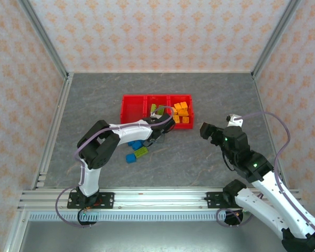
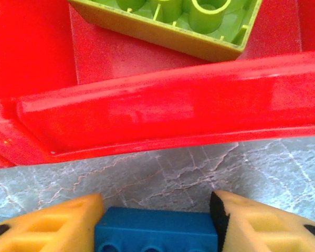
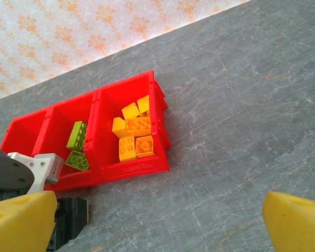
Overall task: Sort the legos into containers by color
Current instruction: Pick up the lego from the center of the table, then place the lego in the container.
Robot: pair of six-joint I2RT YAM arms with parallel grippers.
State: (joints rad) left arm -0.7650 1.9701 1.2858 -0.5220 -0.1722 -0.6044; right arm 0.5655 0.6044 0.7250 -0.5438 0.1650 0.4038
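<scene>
The containers (image 1: 127, 107) are three joined red bins at mid table. The right bin holds several orange-yellow legos (image 3: 134, 134), the middle one lime green legos (image 3: 76, 148); the left bin (image 3: 22, 137) looks bare. My left gripper (image 1: 156, 140) hangs low at the bins' near wall (image 2: 163, 113), closing on a blue lego (image 2: 157, 228) with a yellow finger touching each end. A green lego (image 2: 173, 21) lies just past that wall. My right gripper (image 1: 206, 129) hovers right of the bins; its fingers (image 3: 299, 223) stand wide open with nothing between them.
Loose legos lie on the grey table near the left arm: some blue ones and a green one (image 1: 141, 153). Metal frame posts and patterned walls close in the table on three sides.
</scene>
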